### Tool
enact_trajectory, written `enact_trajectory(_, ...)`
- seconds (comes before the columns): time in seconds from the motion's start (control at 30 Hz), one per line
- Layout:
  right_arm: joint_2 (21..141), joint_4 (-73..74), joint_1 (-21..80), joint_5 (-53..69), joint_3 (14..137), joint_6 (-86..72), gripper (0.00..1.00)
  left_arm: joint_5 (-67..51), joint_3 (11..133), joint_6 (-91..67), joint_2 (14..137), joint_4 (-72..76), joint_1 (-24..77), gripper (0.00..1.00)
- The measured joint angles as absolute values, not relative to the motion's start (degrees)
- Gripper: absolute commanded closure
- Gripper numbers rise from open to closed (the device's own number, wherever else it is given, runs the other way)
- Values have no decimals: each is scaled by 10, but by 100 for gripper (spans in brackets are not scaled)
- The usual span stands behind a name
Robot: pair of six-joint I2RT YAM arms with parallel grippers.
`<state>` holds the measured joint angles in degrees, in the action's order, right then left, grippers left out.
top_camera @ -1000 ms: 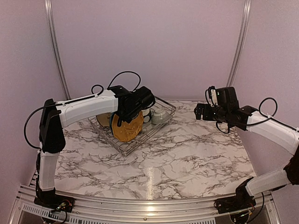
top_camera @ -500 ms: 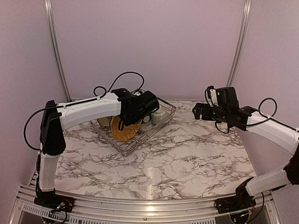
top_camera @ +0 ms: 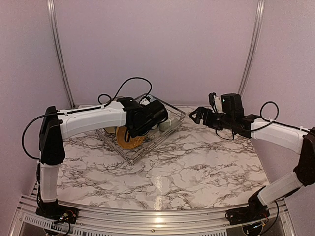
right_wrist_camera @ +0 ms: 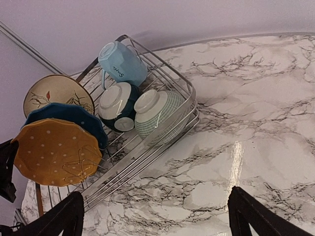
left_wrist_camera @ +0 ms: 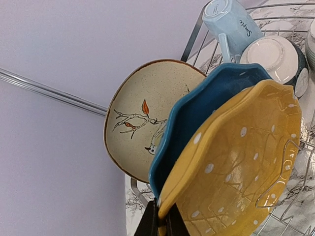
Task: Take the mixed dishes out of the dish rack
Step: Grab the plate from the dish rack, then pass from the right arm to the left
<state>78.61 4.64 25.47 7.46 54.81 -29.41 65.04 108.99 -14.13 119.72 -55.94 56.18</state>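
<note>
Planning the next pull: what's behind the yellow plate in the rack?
The blue plate right behind it, then the cream leaf plate. The yellow plate covers most of the blue one's face.

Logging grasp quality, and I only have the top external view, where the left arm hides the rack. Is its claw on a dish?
Observer: Yes. The left wrist view shows the left claw pinching the rim of the yellow plate, a finger on each side.
Operator: What stands behind that plate?
Observer: A blue plate, then a cream plate with a leaf motif, all on edge.
Operator: And the right claw?
Observer: The right wrist view shows the right claw open and holding nothing, above the marble table, looking toward the dish rack.
</note>
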Motion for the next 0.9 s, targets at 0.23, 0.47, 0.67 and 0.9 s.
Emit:
enact_trajectory(0.23, 805, 19, 255, 98, 548, -305, 1, 651, 1065, -106, 1158, -530, 561, 100)
enact_trajectory(0.47, 811, -9, 261, 105, 548, -303, 1, 648, 1075, -94, 1152, -526, 560, 100)
enact_trajectory(0.67, 848, -27, 277, 139, 557, -291, 2, 627, 1109, -90, 1152, -536, 553, 100)
enact_trajectory(0.9, 899, -47, 302, 179, 582, -279, 4, 593, 1121, -95, 1139, -550, 543, 100)
